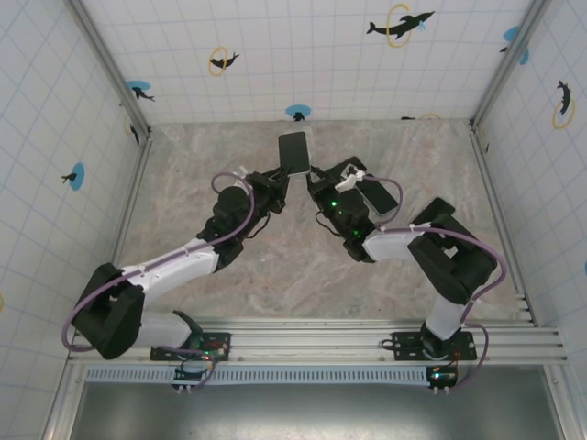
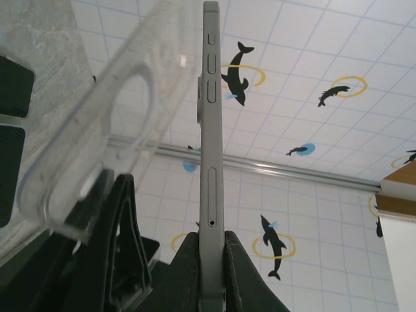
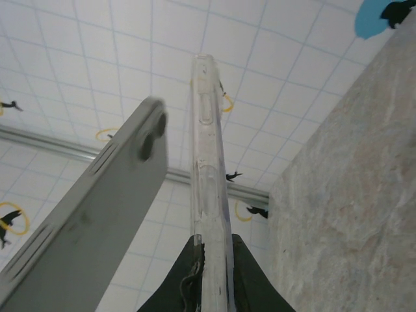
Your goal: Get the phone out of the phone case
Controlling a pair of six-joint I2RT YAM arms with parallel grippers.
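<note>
The grey phone stands edge-on in the left wrist view, side buttons facing the camera, and my left gripper is shut on its lower end. Beside it on the left tilts the clear phone case, apart from the phone along its lower length. In the right wrist view the case stands edge-on with my right gripper shut on it, and the phone's grey back leans away to the left. From above, the phone is held up mid-table by the left gripper.
The marbled table top lies under both arms. Tiled walls with dolphin stickers close in the back and both sides. A metal rail runs along the near edge by the arm bases.
</note>
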